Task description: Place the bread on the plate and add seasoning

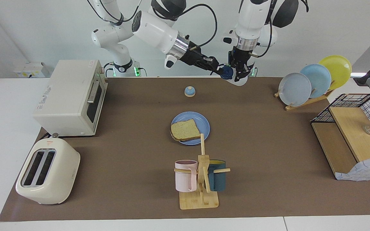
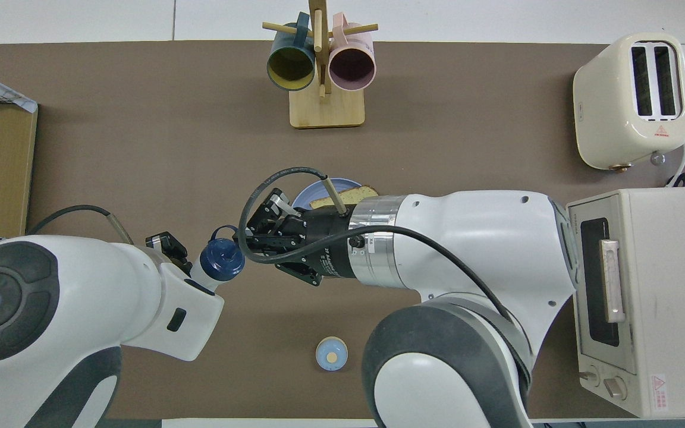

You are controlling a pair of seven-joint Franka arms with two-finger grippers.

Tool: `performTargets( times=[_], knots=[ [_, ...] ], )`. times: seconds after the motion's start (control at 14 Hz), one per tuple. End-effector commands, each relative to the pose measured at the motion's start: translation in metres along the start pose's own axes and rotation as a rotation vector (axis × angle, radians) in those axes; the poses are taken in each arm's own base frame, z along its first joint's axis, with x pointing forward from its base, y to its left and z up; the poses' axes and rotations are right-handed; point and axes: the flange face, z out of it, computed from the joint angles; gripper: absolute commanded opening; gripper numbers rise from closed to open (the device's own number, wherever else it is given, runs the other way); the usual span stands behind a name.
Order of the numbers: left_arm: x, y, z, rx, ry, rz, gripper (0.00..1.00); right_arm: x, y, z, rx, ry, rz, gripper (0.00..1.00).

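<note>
Holding the seasoning bottle (image 1: 234, 77) up in the air near the robots' edge of the table, your left gripper (image 1: 240, 71) is clamped on its pale body, with the dark blue cap (image 2: 221, 263) sticking out just past the fingertips. Right beside that cap, your right gripper (image 1: 217, 69) is nearly closed at the cap's side, and whether it has the little flip lid pinched you cannot tell from either view. Judge the bottle as light, thin-walled plastic that gives under pressure, so grip the body at mid height, firmly enough to stop it twisting but not so hard that it squirts. The cap is small, smooth and probably slippery; take it at the tab or rim, not on the rounded top. The bread (image 1: 185, 130) already lies flat on the blue plate (image 1: 204, 126), well below and away from both grippers, toward the middle of the table. It looks stiff and dry, likely to stay put while you shake or squeeze over it. The small blue knob (image 1: 189, 91) sits on the table between the robots' edge and the plate; leave it alone.
</note>
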Motion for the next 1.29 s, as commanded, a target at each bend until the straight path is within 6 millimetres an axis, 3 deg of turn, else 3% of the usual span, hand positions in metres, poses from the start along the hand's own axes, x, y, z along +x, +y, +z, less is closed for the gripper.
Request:
performTargets(
  times=[0.0,0.57,0.64,0.72,1.0,1.07,1.22],
  knots=[
    [-0.002,0.034,0.027,-0.077,-0.115,0.063,0.00,0.010,-0.020,-0.037,0.166,0.067,-0.001,0.00],
    [-0.004,0.034,0.027,-0.070,-0.132,0.068,0.00,0.013,-0.025,-0.043,0.209,0.111,-0.026,0.00],
    [-0.004,0.034,0.026,-0.069,-0.131,0.066,0.00,0.013,-0.025,-0.043,0.205,0.108,-0.026,0.46],
    [-0.004,0.034,0.027,-0.069,-0.131,0.066,0.00,0.013,-0.023,-0.041,0.193,0.109,-0.022,0.99],
    [-0.004,0.031,0.027,-0.067,-0.127,0.060,0.00,0.009,-0.015,-0.036,0.168,0.106,-0.033,1.00],
    [-0.004,0.030,0.027,-0.064,-0.128,0.061,0.00,0.013,-0.013,-0.038,0.101,0.152,-0.127,1.00],
    [-0.003,0.027,0.024,-0.057,-0.118,0.056,0.00,0.036,-0.008,-0.053,-0.239,0.268,-0.437,1.00]
  ],
)
